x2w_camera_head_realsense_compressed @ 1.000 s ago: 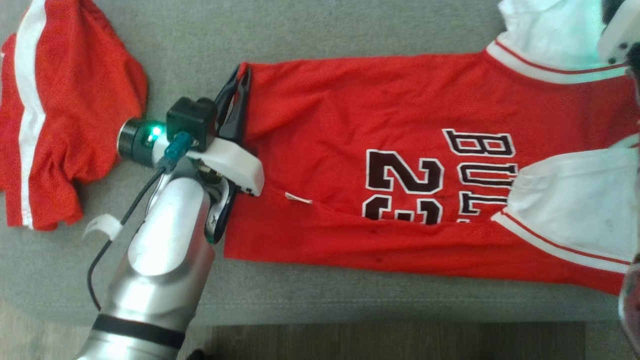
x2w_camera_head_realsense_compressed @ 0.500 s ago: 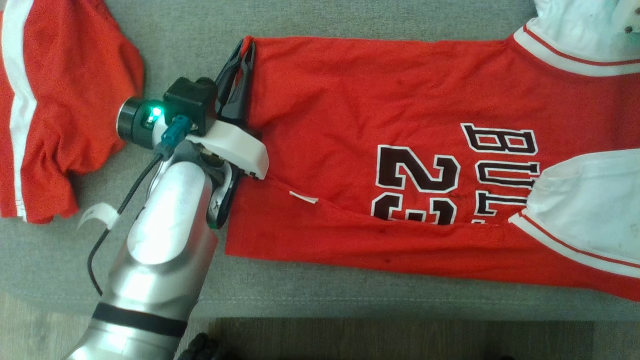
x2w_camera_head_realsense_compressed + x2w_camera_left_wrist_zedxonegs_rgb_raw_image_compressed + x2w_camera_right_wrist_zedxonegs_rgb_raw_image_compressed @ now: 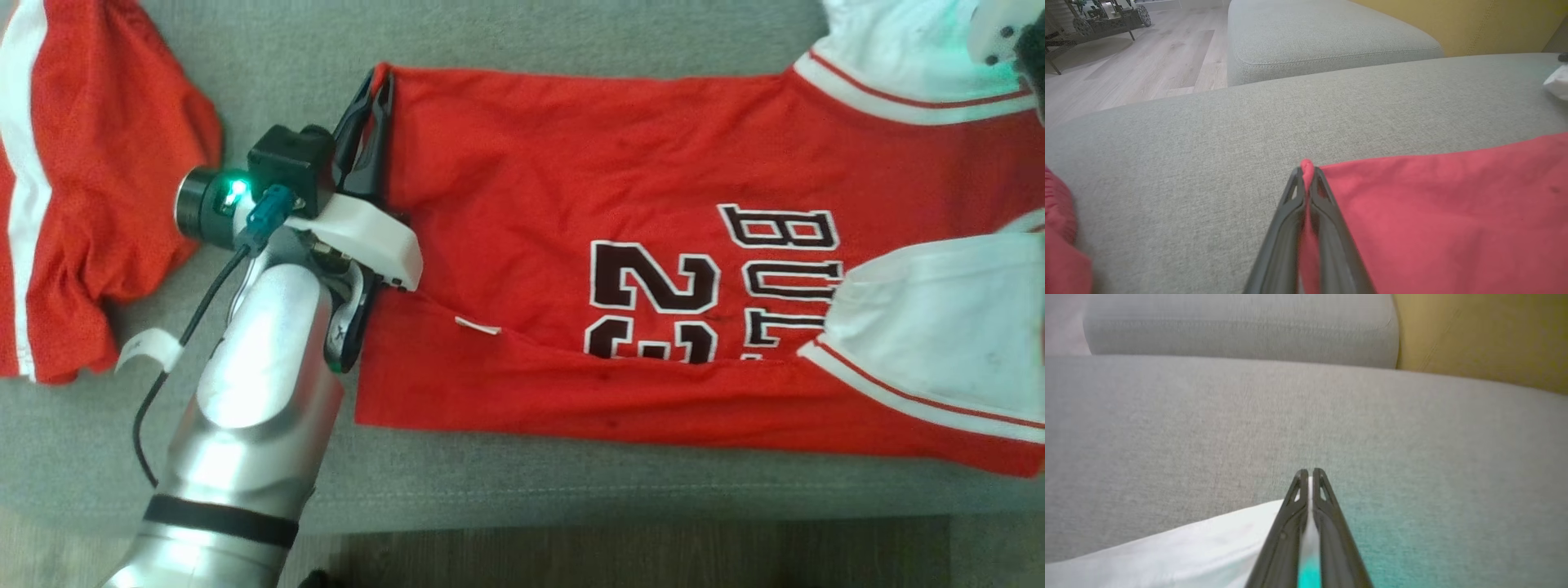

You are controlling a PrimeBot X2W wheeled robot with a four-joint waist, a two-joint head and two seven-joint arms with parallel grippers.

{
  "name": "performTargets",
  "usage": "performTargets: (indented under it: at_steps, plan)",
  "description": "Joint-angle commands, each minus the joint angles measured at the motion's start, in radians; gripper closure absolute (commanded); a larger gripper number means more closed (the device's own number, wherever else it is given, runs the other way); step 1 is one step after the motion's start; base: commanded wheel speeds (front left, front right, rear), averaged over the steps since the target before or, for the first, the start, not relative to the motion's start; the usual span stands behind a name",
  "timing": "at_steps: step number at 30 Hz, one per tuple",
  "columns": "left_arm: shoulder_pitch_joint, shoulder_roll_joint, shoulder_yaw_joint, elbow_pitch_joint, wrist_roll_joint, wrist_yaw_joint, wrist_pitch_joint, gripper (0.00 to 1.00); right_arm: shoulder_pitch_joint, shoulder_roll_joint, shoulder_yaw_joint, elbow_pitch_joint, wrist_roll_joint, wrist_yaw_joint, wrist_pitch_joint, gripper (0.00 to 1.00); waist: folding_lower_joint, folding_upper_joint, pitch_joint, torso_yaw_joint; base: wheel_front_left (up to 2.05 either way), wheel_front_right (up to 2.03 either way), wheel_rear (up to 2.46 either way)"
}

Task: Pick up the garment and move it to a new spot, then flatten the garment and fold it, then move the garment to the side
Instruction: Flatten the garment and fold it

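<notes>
The garment (image 3: 571,180) is a red jersey with white sleeves, a dark number and dark lettering. It lies spread across the grey cushion (image 3: 522,482), with its lower edge folded up over the print. My left gripper (image 3: 377,77) is shut on the jersey's far left hem corner. The left wrist view shows red cloth (image 3: 1433,212) pinched between the left gripper's (image 3: 1306,169) fingers. My right gripper (image 3: 1309,471) is shut on the white sleeve fabric (image 3: 1188,551), low over the cushion. Its pale housing (image 3: 992,28) shows at the top right of the head view.
A second red piece of clothing with a white stripe (image 3: 82,188) lies crumpled at the left, close behind my left wrist. The cushion's front edge drops to a wooden floor (image 3: 653,555). Another grey cushion (image 3: 1323,36) and a yellow backrest (image 3: 1474,24) lie beyond.
My right gripper has gone from open to shut on the white sleeve. The head view has shifted a little. The left gripper keeps its hold on the hem corner.
</notes>
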Motion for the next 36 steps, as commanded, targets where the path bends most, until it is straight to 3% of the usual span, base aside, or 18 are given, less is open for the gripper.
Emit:
performTargets:
  at_steps: [1, 9, 17, 26, 36]
  plan:
    - [-0.021, 0.032, 0.038, -0.015, -0.010, 0.005, -0.012, 1.00, -0.006, 0.018, 0.016, -0.043, 0.018, 0.000, -0.041, 1.00, -0.0001, 0.0000, -0.025, -0.017, 0.00, 0.00, 0.00]
    - [-0.028, 0.063, 0.076, -0.006, -0.013, 0.007, -0.012, 1.00, -0.011, 0.036, 0.075, -0.095, 0.090, 0.000, -0.165, 1.00, -0.0001, 0.0000, -0.085, -0.062, 0.00, 0.00, 0.00]
    - [-0.026, 0.092, 0.107, 0.023, -0.017, 0.010, -0.012, 1.00, 0.060, 0.021, 0.162, -0.142, 0.191, 0.000, -0.182, 1.00, -0.0001, 0.0000, -0.151, -0.100, 0.00, 0.00, 0.00]
    - [0.055, 0.106, 0.084, 0.034, -0.009, -0.019, -0.012, 1.00, 0.252, -0.015, 0.275, -0.270, 0.316, 0.000, -0.104, 1.00, -0.0001, 0.0000, -0.244, -0.115, 0.00, 0.00, 0.00]
    - [0.168, 0.155, 0.036, 0.018, 0.008, -0.042, 0.000, 1.00, 0.553, -0.112, 0.265, -0.605, 0.436, 0.000, 0.138, 1.00, -0.0001, 0.0000, -0.340, -0.120, 0.00, 0.00, 0.00]
